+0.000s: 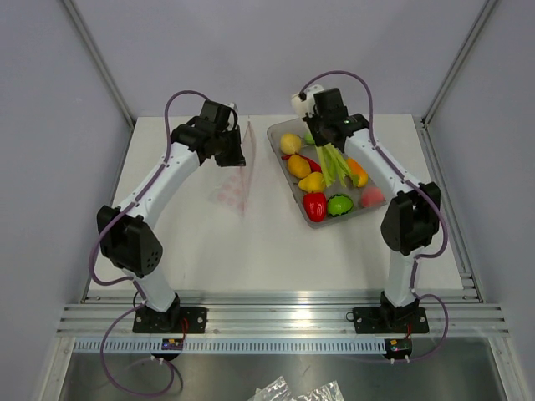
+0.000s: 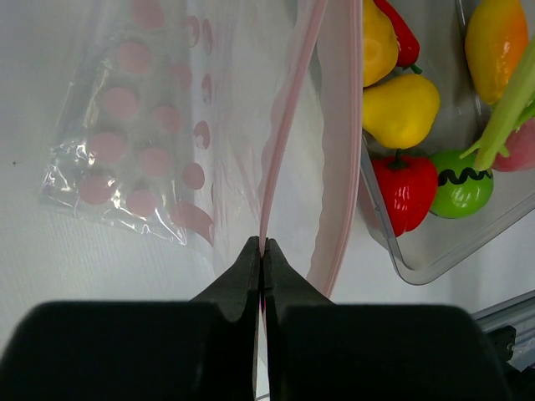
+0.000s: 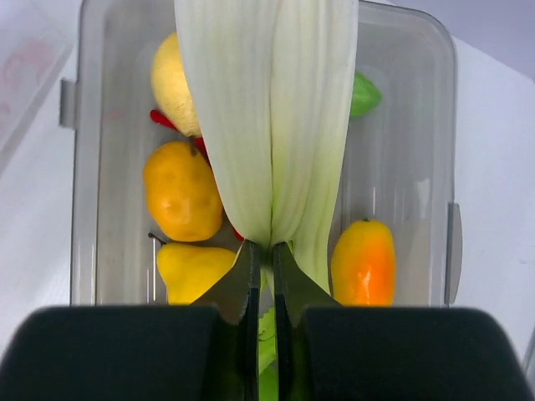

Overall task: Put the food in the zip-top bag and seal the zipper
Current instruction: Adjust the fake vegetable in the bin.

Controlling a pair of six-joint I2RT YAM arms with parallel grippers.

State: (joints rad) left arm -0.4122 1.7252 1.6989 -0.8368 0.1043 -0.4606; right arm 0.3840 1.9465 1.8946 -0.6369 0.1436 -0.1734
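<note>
My left fingers (image 2: 262,257) are pinched shut on one lip of the zipper (image 2: 282,142), holding it up off the worktop (image 1: 251,251) just beside the left wall of the tray (image 1: 278,140). I judge the point of that hold is to keep the zip-top bag (image 2: 142,159) open toward the tray. The other lip hangs apart from the held one, leaving a gap for things to pass through. The bag's dotted body trails away from the tray, and I see no food inside it.

My right fingers (image 3: 264,259) are clamped on a pale green stalk vegetable (image 3: 267,109), lifted above the middle of the tray. They grip it around its middle, so its two ends stick out on either side and one could go into the mouth tip first. Below it in the tray lie the yellow pear (image 2: 401,109), the red pepper (image 2: 405,188) and the orange piece (image 3: 364,261), among others. The filling has barely begun, I reckon.
</note>
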